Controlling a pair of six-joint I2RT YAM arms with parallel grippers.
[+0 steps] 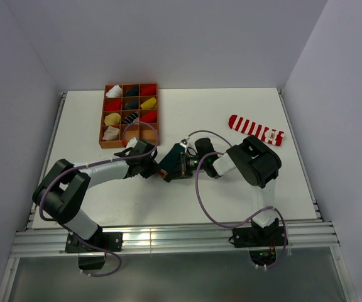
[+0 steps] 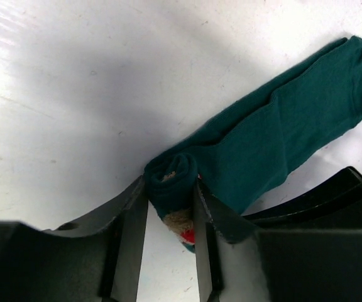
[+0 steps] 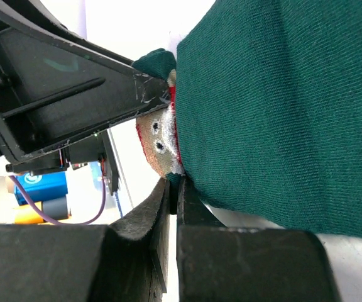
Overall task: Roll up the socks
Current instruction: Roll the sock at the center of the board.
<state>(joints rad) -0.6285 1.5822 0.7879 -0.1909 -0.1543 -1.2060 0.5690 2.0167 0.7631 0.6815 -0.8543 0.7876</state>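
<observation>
The dark green sock (image 1: 170,162) lies at the table's middle, partly rolled. In the left wrist view its rolled end (image 2: 171,185) sits between my left gripper's (image 2: 170,217) fingers, which are closing on it; the flat leg (image 2: 294,126) stretches away to the upper right. My right gripper (image 3: 173,189) is shut on the sock's edge beside the embroidered figure (image 3: 158,141); green fabric (image 3: 275,107) fills that view. Both grippers meet at the sock in the top view (image 1: 180,165). The red-and-white striped sock (image 1: 255,129) lies flat at the right. The beige sock is in the compartment tray.
A brown compartment tray (image 1: 103,119) holding several rolled bundles stands at the back left, just behind my left wrist. The left gripper's black body (image 3: 61,82) is close to my right fingers. White walls enclose the table.
</observation>
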